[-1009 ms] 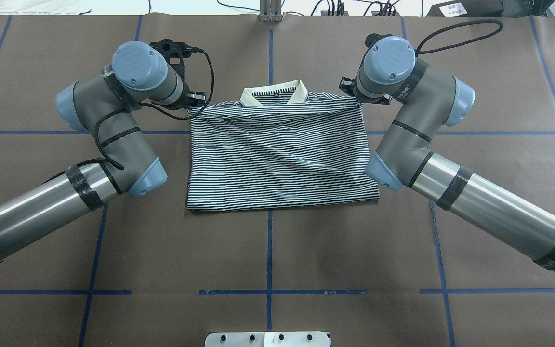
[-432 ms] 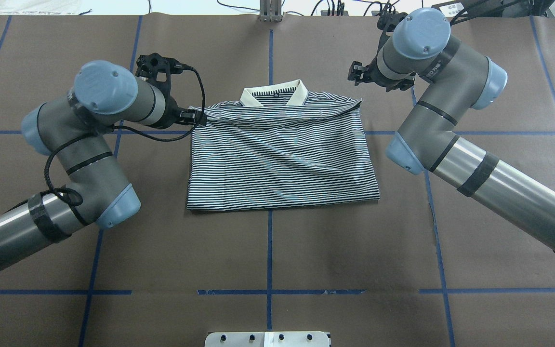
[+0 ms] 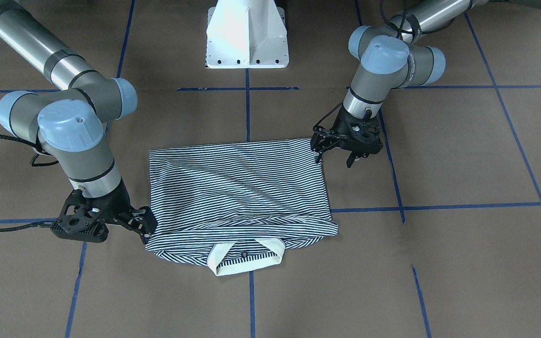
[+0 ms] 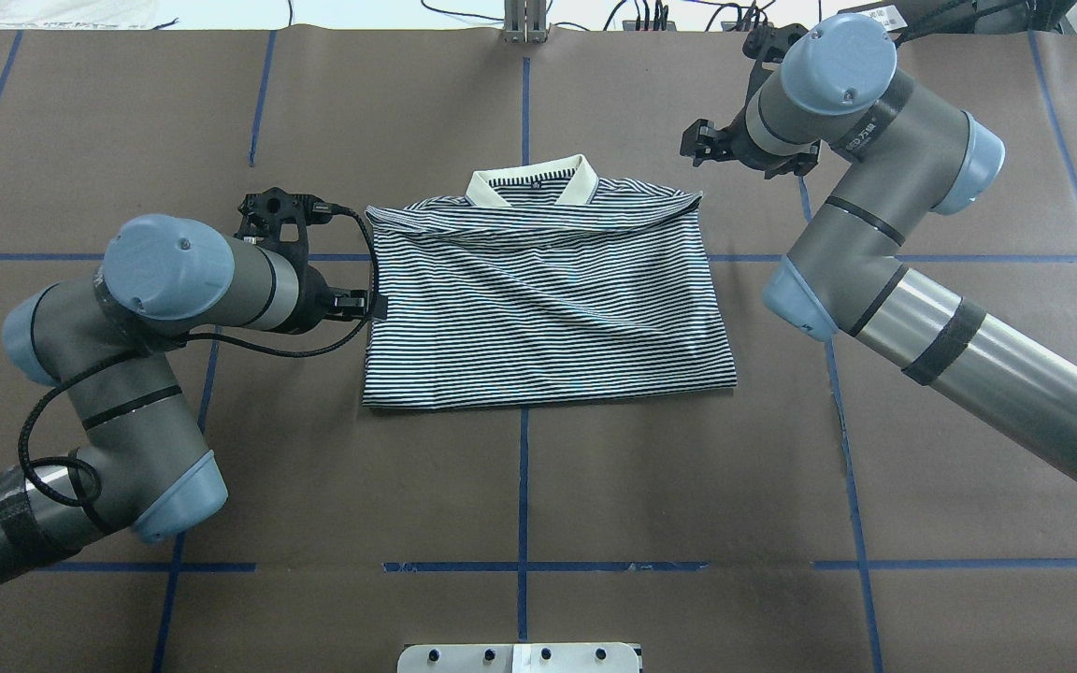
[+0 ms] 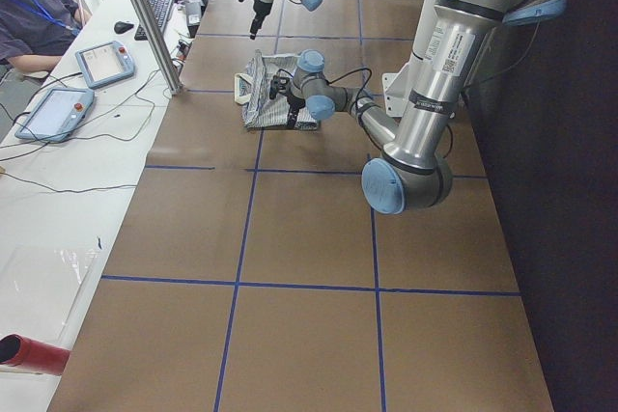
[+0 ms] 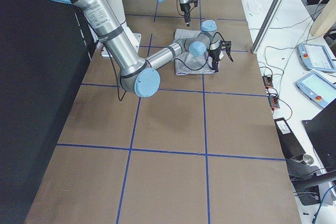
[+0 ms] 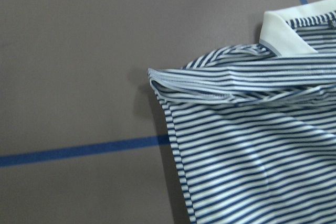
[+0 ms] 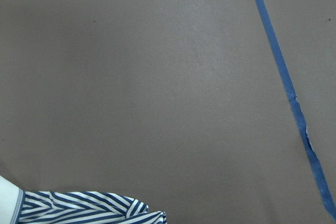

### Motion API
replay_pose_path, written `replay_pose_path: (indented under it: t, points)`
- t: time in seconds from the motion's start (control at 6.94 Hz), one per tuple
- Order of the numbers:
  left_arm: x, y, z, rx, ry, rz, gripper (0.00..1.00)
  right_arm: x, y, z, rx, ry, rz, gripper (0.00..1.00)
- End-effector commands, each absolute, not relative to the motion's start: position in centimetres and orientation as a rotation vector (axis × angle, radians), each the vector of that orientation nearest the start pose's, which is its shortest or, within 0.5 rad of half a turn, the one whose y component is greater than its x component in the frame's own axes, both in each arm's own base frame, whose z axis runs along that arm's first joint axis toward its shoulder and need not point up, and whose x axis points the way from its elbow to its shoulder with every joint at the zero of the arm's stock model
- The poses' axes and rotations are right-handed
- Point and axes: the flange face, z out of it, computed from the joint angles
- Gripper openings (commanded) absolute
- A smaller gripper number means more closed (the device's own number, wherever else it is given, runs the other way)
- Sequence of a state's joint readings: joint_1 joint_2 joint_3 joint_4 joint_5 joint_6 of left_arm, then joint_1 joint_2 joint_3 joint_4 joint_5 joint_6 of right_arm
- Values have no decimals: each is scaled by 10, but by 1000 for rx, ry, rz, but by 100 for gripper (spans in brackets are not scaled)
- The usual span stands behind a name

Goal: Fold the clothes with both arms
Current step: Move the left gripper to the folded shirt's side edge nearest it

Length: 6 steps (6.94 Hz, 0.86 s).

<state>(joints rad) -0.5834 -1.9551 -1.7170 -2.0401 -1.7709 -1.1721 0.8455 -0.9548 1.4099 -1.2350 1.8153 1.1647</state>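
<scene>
The striped polo shirt [image 4: 538,299] lies folded on the brown table, its cream collar [image 4: 529,182] on the far side. My left gripper [image 4: 372,306] hovers at the shirt's left edge, open and holding nothing; the front view shows its spread fingers [image 3: 334,157]. My right gripper [image 4: 696,145] is open and empty, past the shirt's far right corner and apart from it. In the front view the right gripper [image 3: 147,226] appears beside that shoulder corner. The left wrist view shows the shirt's folded shoulder [image 7: 252,145]. Only a shirt corner [image 8: 89,208] shows in the right wrist view.
The white pedestal base [image 3: 247,37] stands at the near table edge. Blue tape lines [image 4: 522,486] cross the brown surface. A metal post [image 4: 524,19] rises at the far edge. Beyond it are a desk with tablets [image 5: 53,113] and a seated person [image 5: 29,16].
Both grippers have let go of the shirt's shoulder corners. The left one moved toward the robot along the shirt's left edge. The right one rose and shifted slightly.
</scene>
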Motion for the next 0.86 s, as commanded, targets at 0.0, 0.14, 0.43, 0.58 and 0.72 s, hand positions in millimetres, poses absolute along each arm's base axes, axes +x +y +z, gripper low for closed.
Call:
replay_pose_path:
  t: [0.0,0.14,0.43,0.58,0.72]
  points:
    - [489,-402,337,244,1011,-128,60,-406,-624,334,277,-776,319,100]
    - [498,-391,337,237,1011,-132,58,-407,-624,334,278,-775,319,100]
    - [505,-383,336,218,1017,-142,56,-407,-624,334,277,-775,320,100]
    - [505,-383,336,218,1017,-141,54,-407,-624,334,277,-775,320,100]
    - [506,-382,336,217,1017,-140,52,-407,-624,334,277,-775,320,100]
